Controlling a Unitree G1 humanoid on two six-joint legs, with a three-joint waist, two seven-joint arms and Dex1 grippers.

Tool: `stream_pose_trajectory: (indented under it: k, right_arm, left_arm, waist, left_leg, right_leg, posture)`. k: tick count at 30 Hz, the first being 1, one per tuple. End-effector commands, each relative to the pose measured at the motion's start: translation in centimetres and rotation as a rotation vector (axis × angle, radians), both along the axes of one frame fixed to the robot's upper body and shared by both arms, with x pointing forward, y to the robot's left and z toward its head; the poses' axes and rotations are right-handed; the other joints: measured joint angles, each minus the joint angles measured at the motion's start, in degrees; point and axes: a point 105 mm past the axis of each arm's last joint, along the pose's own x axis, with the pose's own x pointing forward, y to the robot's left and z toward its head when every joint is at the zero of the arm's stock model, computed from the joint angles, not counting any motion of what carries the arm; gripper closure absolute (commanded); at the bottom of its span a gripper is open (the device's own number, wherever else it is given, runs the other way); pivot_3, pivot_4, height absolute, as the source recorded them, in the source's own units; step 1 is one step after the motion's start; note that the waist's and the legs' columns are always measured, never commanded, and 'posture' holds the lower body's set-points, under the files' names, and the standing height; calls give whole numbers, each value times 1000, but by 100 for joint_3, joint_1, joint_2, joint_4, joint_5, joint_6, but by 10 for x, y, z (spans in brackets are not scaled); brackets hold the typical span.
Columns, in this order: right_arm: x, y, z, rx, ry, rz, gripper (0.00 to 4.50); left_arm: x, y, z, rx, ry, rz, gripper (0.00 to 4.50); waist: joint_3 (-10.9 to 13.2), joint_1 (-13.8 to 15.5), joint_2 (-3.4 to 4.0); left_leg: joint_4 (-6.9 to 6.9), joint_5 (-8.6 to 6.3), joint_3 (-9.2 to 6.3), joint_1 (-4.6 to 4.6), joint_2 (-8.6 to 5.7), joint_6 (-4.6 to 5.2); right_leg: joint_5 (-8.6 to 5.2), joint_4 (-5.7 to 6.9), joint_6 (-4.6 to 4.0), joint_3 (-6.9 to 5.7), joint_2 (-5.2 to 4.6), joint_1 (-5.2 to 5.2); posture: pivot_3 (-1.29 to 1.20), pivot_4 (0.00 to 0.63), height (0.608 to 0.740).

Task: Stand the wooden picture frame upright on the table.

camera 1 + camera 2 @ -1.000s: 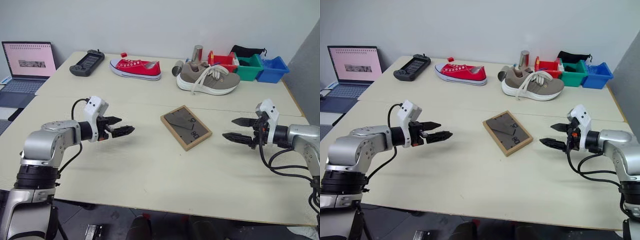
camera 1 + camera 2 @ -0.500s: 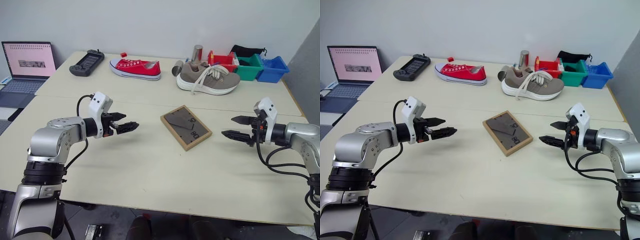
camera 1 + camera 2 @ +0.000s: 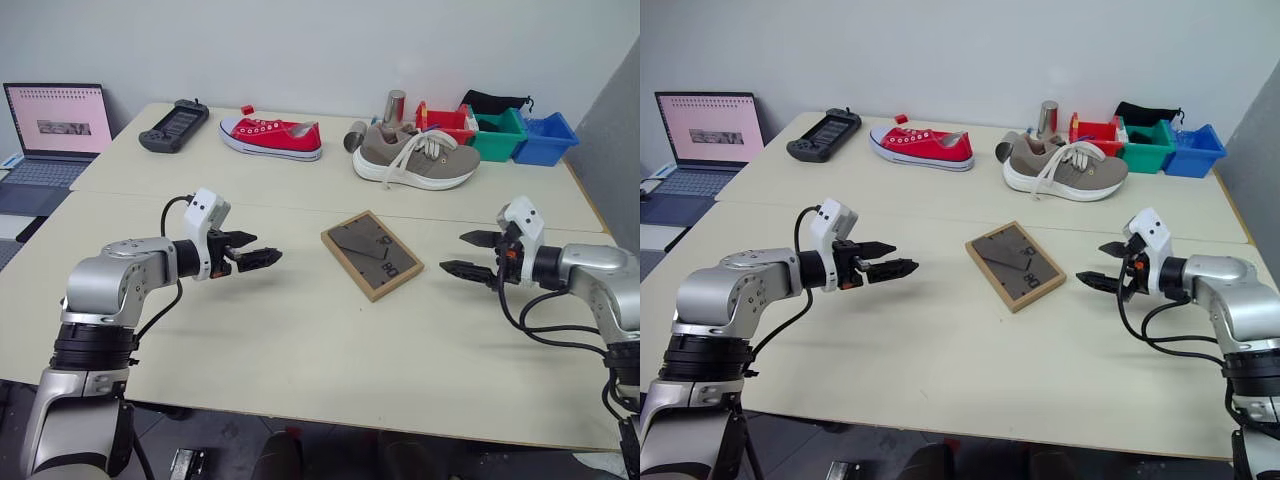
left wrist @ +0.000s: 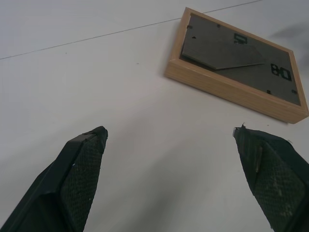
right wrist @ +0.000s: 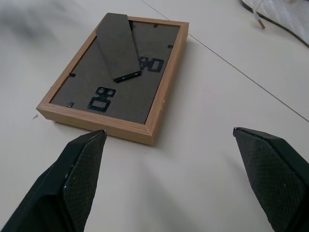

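Both head views look forward and down from the near edge of the table [image 3: 300, 340], taking in its whole top to the far edge, barely offset from each other. Each wrist view sits low and close to the tabletop, looking along its own fingers at the wooden picture frame [image 5: 118, 77], which all four views share, from opposite sides.

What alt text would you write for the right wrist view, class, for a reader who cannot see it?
A wooden picture frame lies flat, back side up, on a pale table, its dark stand flap folded against the back panel. The right gripper is open, its two black fingers spread just short of the frame and not touching it.
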Motion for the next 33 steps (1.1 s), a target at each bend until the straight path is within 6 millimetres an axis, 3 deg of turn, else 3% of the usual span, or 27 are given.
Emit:
stream_pose_trajectory:
  k: [1, 6, 10, 16, 18, 22, 28, 33]
  right_arm:
    - [17, 6, 11, -34, -75, -9, 784]
    - [37, 15, 2, -106, -115, -15, 2142]
    - [50, 24, -15, -193, -154, -11, 3014]
    - [60, 30, -26, -239, -207, -32, 4478]
    - [60, 31, -26, -231, -209, -39, 4500]
    - [57, 35, -27, -223, -208, -20, 4500]
    - [35, 58, -31, -194, -186, 99, 4500]
    - [19, 73, -35, -181, -151, 166, 4500]
  left_arm:
    - [-6, -16, 6, -31, -39, -55, 521]
    - [-4, -27, -10, -6, -42, -59, 1776]
    - [14, -33, -27, 88, -103, -24, 2602]
    - [40, -49, -29, 58, -170, 9, 4014]
    - [43, -54, -28, 53, -181, 0, 4459]
    - [50, -61, -32, 62, -189, -8, 4459]
    - [63, -75, -49, 140, -170, -10, 4459]
    - [72, -88, -46, 138, -179, -40, 4459]
  waist:
    - [0, -11, 0]
    - [0, -8, 0]
    - [0, 6, 0]
    - [0, 15, 0]
    - [0, 13, 0]
    - [0, 1, 0]
    - [-1, 5, 0]
    - [-1, 0, 0]
  left_leg:
    - [1, 0, 1, 0, 0, 0]
    - [1, 0, 0, 1, 2, 0]
    - [2, 1, 2, 1, -2, -1]
    - [2, 1, 2, -1, -3, -2]
    - [2, 1, 2, -1, -3, -2]
    - [2, 1, 2, 0, -3, -2]
    - [3, 1, 0, 0, -6, -2]
    - [3, 1, -1, 0, -6, -2]
  right_leg:
    - [0, 0, 0, 1, 0, 0]
    - [0, 2, -1, -1, 0, 0]
    - [1, 1, -1, 0, -3, 0]
    - [1, 3, -2, 0, -3, -1]
    - [1, 3, -2, -1, -3, -1]
    - [1, 6, -2, -1, -3, -1]
    - [1, 7, -1, -2, -3, 1]
    - [1, 7, -1, -3, -3, 2]
  posture:
    - [0, 150, 740]
    - [0, 150, 740]
    - [0, 150, 740]
    - [0, 150, 740]
    - [0, 150, 740]
    - [0, 150, 740]
    - [0, 150, 740]
    - [0, 150, 740]
